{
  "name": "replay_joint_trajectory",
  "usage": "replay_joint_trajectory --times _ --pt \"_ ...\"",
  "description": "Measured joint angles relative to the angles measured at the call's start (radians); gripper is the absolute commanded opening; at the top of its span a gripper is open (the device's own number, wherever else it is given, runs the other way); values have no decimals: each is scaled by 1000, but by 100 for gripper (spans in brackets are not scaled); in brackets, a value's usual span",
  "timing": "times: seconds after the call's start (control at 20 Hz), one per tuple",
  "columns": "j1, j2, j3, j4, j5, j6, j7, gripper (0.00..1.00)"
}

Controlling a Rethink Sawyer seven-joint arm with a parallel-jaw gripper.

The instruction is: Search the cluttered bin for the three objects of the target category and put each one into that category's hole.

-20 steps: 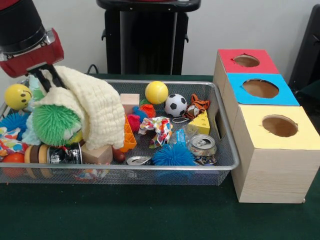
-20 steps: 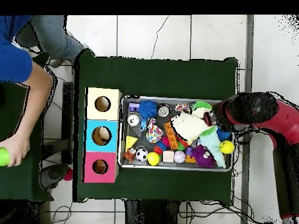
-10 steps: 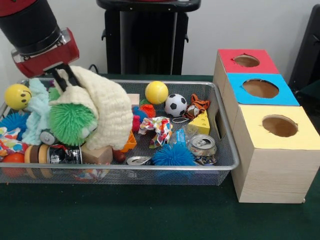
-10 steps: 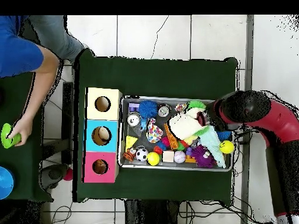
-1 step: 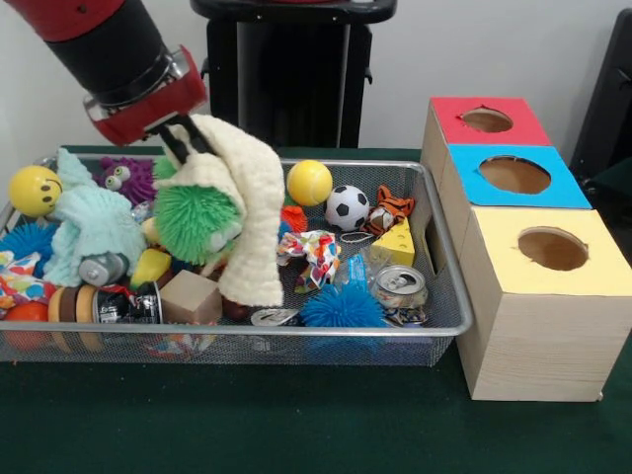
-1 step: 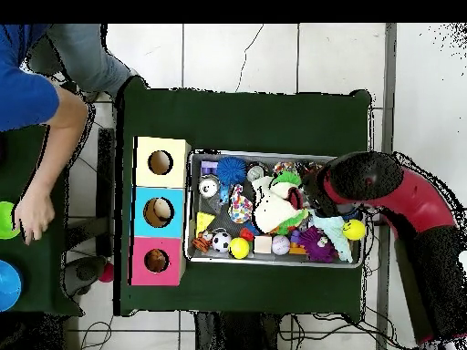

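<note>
At the left of the front view you see the wire bin [image 5: 439, 326] on the green worktop [image 5: 296, 425], packed with toys. Your gripper [image 5: 188, 148], upper left, has its jaws clenched on the top of a cream cloth [image 5: 247, 212], which hangs straight down from them, its long axis vertical, draped against a green spiky ball [image 5: 195, 222]. To the right, well apart from the jaws, stand the three holes: red [image 5: 486, 119], blue [image 5: 514, 174], yellow [image 5: 552, 248]. I judge your carry must run rightward across the bin.
</note>
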Motion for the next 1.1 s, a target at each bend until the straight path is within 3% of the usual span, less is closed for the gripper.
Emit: replay_joint_trajectory --times 0.45,0.65,1.1 --pt "36 -15 -15 123 91 -114 2 0" --pt "48 -18 -15 169 128 -220 2 0" --pt "53 -6 -16 198 134 -442 2 0"
